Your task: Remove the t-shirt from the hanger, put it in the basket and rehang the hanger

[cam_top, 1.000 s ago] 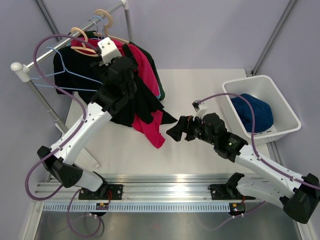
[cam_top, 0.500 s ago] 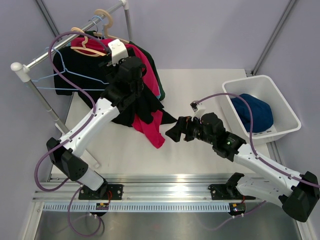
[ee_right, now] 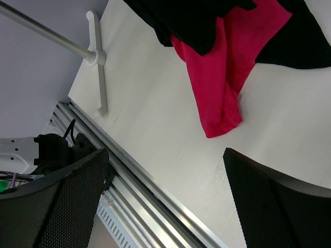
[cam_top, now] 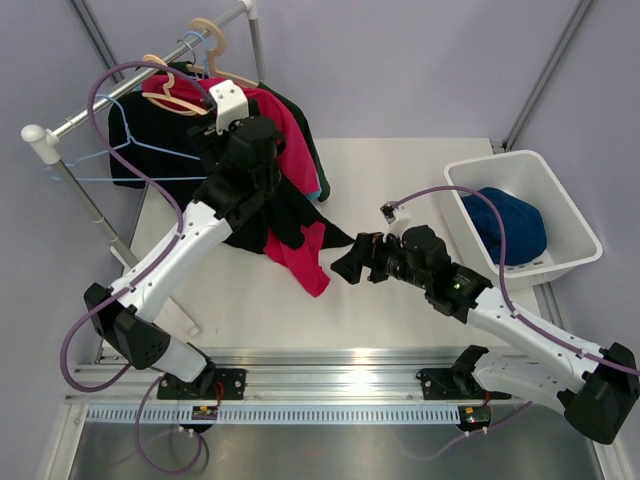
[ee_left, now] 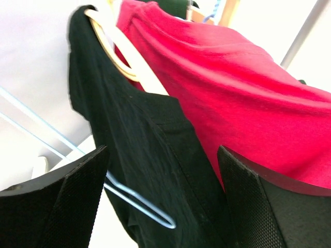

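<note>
Your left arm reaches up and to the far left from its base, elbow bent, with the wrist raised against the garments hanging on the clothes rack point(cam_top: 65, 122). The left gripper point(ee_left: 163, 155) has its jaws apart. 1 finger sits on each side of a fold of the black t-shirt point(ee_left: 139, 129), which passes between them without being pinched. Just right of that hangs the red t-shirt point(ee_left: 248, 93). A pale wooden hanger point(ee_left: 116, 54) shows at the neck where the 2 shirts meet, but you cannot tell which shirt it carries. A blue wire hanger point(ee_left: 142, 201) lies across the front of the black cloth and pokes out to its left.

Your right arm lies low over the table point(cam_top: 400, 170), stretched toward the left. The right gripper point(cam_top: 350, 265) also has its jaws apart and holds nothing. It is near the red shirt's lower edge, which drapes onto the tabletop. The rack's white foot point(ee_right: 98, 77) stands on the table's left side.

At the right, a white bin point(cam_top: 575, 225) holds a dark blue garment point(cam_top: 512, 225), well apart from the rack. The tabletop is off-white, the walls are pale lilac, and a metal rail point(cam_top: 340, 365) runs along the near edge by the 2 arm bases.
</note>
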Controlling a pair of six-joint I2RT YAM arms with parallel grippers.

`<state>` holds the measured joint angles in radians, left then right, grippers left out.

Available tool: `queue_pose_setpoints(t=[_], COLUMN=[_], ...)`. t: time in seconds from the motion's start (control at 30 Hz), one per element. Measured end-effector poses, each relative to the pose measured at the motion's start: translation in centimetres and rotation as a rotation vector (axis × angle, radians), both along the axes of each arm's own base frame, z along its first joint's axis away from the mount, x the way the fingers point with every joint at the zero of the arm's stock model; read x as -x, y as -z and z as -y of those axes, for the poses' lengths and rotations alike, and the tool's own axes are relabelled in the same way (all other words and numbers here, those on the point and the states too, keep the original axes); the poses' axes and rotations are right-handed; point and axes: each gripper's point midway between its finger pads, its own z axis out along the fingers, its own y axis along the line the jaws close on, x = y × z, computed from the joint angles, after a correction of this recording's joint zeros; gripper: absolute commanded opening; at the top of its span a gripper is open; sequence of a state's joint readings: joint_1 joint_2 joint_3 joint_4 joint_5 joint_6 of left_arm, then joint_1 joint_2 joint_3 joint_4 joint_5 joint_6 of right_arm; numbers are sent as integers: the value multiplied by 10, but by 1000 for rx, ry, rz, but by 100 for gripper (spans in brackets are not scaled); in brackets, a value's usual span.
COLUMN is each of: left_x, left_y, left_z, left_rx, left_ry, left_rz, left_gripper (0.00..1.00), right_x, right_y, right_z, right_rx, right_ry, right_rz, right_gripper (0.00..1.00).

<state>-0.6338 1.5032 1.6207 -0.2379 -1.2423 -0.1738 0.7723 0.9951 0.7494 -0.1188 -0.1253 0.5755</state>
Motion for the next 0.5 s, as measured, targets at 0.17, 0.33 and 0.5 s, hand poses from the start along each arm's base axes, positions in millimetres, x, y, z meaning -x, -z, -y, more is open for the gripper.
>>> queue_pose_setpoints(t=[0.17,0.33,0.5], left_x=[9,11,10], left_y=[-8,-10,-8], left_z=[-10,-13,-12], left_rx=[4,0,-8], left_ry=[-12,-22,-22], left_rz=[14,13,6], left_gripper=[84,54,54], right_x=[0,-1,-1], right_y=[2,4,4], right_z=[0,-1,-1], right_rx=[4,9,9], right_ry=[0,0,0], right_rz=[-4,-9,-9], right_gripper=[99,100,99])
